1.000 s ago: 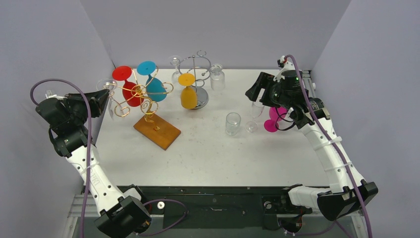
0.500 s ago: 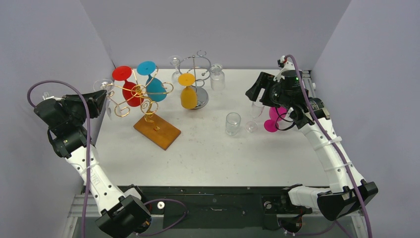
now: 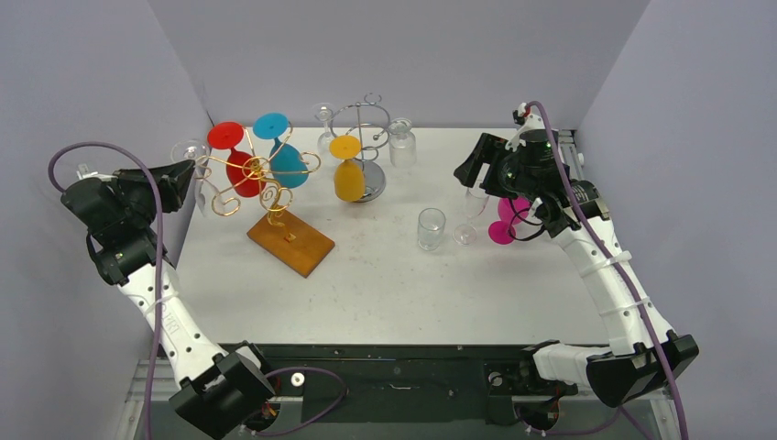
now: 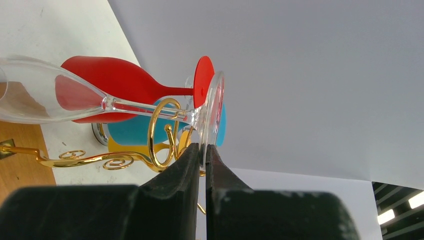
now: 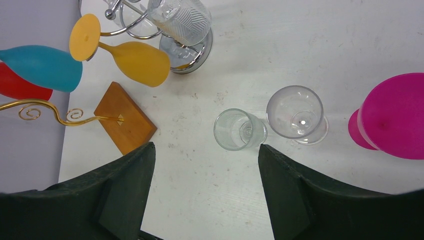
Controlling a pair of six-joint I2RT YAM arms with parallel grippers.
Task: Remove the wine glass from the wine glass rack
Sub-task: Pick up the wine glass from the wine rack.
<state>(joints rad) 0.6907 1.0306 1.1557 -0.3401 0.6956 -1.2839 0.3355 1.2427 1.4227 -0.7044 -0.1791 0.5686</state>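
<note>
Lab test cell: plain grey walls [image 3: 412, 46] box a white table [image 3: 385, 293].

Readable text: we find none in any view.
Left arm link [image 3: 171, 323], at 7 o'clock in the top view: faint dark marks on the white shell, too small for us to read.
Right arm housing [image 3: 586, 196], at 2 o'clock: pale specks, too blurred for us to read.
Clear wine glass [image 4: 30, 95], gold rack [image 3: 289, 240], tabletop [image 3: 394, 293]: we read no lettering on them.
</note>
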